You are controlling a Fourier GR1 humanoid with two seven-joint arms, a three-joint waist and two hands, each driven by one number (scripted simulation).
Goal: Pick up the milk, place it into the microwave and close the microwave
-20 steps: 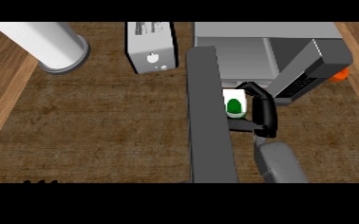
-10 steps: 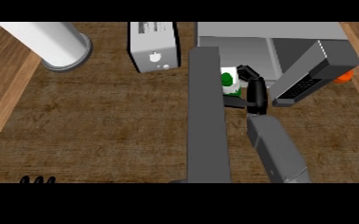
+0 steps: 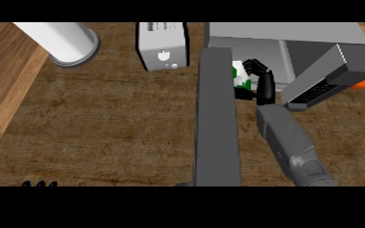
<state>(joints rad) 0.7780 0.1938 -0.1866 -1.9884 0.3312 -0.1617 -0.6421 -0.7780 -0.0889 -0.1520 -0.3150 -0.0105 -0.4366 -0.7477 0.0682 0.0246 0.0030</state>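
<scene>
The milk point(image 3: 240, 74) is a small white carton with a green mark, mostly hidden by my right hand point(image 3: 264, 84), whose fingers are curled round it. Hand and carton sit at the mouth of the grey microwave point(image 3: 285, 35) at the upper right, just right of its open door point(image 3: 216, 125), which shows edge-on as a long dark grey bar running down the middle. My right forearm point(image 3: 292, 147) comes in from the lower right. Only the fingertips of my left hand point(image 3: 37, 183) show, at the lower left edge, resting.
A white toaster point(image 3: 162, 46) stands left of the door at the back. A white cylinder point(image 3: 63, 42) is at the upper left. A slanted grey panel with an orange tip point(image 3: 322, 79) lies right of my hand. The wooden counter's edge point(image 3: 16, 77) runs down the left.
My right hand has carried the milk away from me and slightly left, along the open door up to the microwave's opening. The left hand has stayed at the lower edge.
</scene>
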